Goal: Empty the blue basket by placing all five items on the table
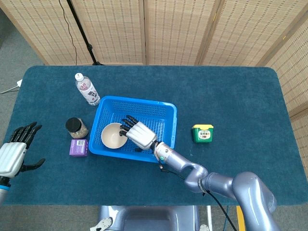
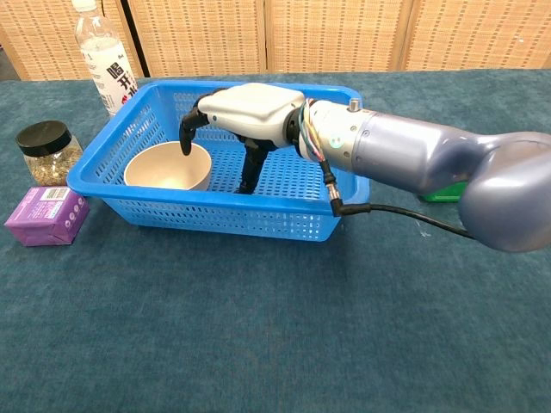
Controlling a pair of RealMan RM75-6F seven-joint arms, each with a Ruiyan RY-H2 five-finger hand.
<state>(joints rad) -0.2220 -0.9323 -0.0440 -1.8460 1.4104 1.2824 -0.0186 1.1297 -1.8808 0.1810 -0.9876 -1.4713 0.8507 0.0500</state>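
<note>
Fingers [image 2: 186,138] spread over bowl [image 2: 168,166]

The head camera looked almost straight down from high above the bench [image 1: 240,96], far enough back to take in all four edges and the folding screens [image 1: 168,29] past the far edge. The chest camera sat low at the near edge, facing the far edge at a shallow angle and much closer in. Both views shared the blue basket [image 1: 163,110] [image 2: 344,146], the bowl [image 1: 113,136] [image 2: 164,168] inside it and the right hand [image 1: 137,134] [image 2: 250,107].
</note>
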